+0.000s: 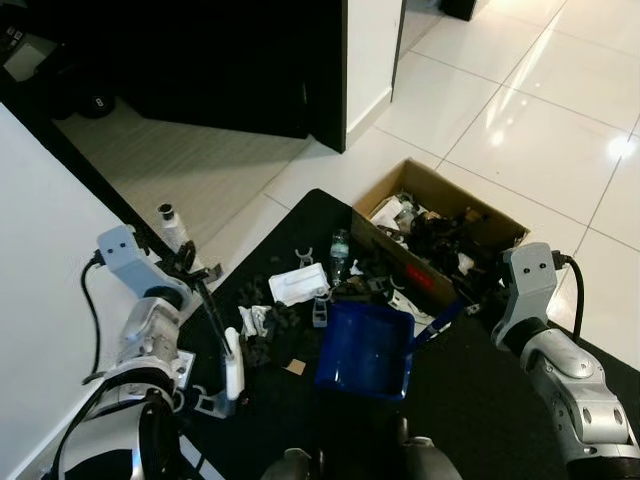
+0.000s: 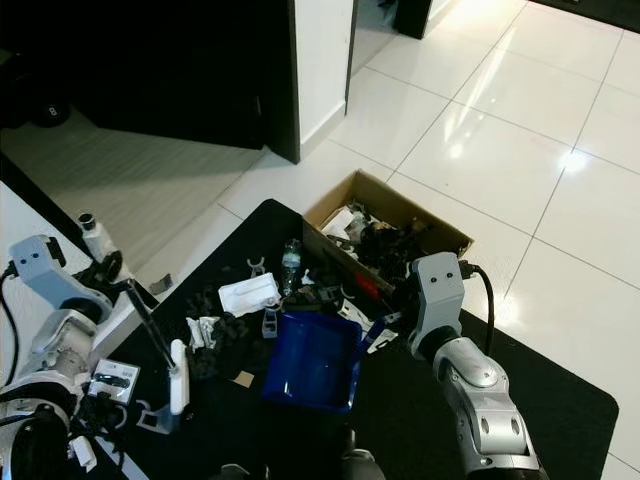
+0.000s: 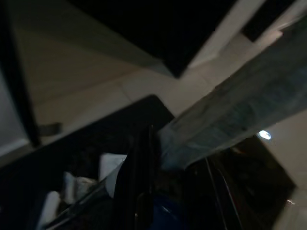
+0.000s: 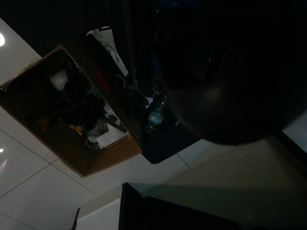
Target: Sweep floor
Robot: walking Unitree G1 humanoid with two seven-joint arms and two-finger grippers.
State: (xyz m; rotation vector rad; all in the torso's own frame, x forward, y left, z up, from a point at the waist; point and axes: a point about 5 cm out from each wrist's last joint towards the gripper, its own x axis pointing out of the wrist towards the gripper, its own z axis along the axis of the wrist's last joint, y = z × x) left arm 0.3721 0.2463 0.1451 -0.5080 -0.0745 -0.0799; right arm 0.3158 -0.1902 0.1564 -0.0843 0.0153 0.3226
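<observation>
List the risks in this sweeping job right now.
1. The blue dustpan sits tilted beside the litter pile; a hard push from the brush could scatter pieces past it onto the black mat.
2. The small bottle stands close to the cardboard box; it might roll off onto the tiles.
3. The box isn't heaped, but tipping more in may spill it.

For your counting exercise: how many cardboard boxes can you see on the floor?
1. The cardboard box sits on the white tiles at the far edge of the black mat, partly filled with rubbish, just beyond the blue dustpan. Others may be hidden.
</observation>
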